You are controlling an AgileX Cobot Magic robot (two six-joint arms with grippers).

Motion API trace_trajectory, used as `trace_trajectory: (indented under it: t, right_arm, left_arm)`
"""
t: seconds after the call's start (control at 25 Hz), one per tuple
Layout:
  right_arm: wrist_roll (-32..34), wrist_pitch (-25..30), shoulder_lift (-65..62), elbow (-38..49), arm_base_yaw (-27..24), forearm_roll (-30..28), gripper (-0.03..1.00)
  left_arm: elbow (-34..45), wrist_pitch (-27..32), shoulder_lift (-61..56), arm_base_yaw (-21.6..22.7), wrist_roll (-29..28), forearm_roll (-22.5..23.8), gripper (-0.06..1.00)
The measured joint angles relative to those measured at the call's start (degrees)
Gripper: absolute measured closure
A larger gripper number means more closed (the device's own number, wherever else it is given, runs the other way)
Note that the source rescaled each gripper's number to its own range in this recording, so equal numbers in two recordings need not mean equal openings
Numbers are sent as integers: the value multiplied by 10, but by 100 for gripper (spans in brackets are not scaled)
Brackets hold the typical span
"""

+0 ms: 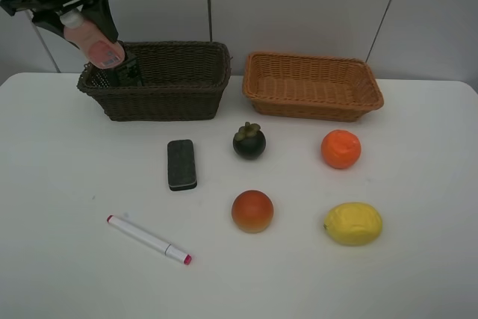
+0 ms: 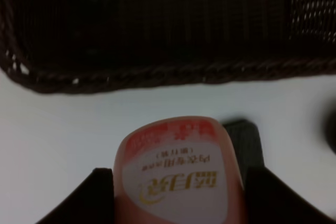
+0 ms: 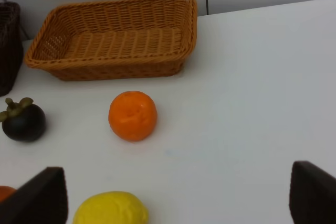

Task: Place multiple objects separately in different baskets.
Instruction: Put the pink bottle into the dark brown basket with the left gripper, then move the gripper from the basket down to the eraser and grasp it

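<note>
**A:** Which step are you on?
**B:** Your left hand grips the pink bottle above the left end of the dark brown basket. Your right hand gapes empty over the desk.
**A:** Next?
**B:** Lower the bottle inside the rim, then let go.

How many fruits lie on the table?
4: mangosteen in the middle, orange to its right, red-orange fruit and lemon nearer the camera. None seems hidden.
</note>
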Motion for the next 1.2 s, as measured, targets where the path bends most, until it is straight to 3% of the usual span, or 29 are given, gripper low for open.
trace_trajectory:
  t: [0.24, 0.4, 0.56, 0.76, 0.96, 1.2]
  right_arm:
    - [0, 0, 0, 0, 0, 0, -2]
    - [0, 0, 0, 0, 0, 0, -2]
    - [0, 0, 0, 0, 0, 0, -2]
    - [0, 0, 0, 0, 0, 0, -2]
    - [0, 0, 0, 0, 0, 0, -2]
    - [0, 0, 0, 0, 0, 0, -2]
  left_arm:
    - [-118, -62, 127, 0, 0, -7, 35]
    - [-174, -89, 192, 0, 15, -59, 35]
    - [-193, -109, 232, 0, 43, -107, 35]
    - [-194, -136, 247, 0, 96, -117, 35]
    - [-197, -148, 246, 0, 134, -129, 0]
    - [-197, -155, 236, 0, 135, -142, -6]
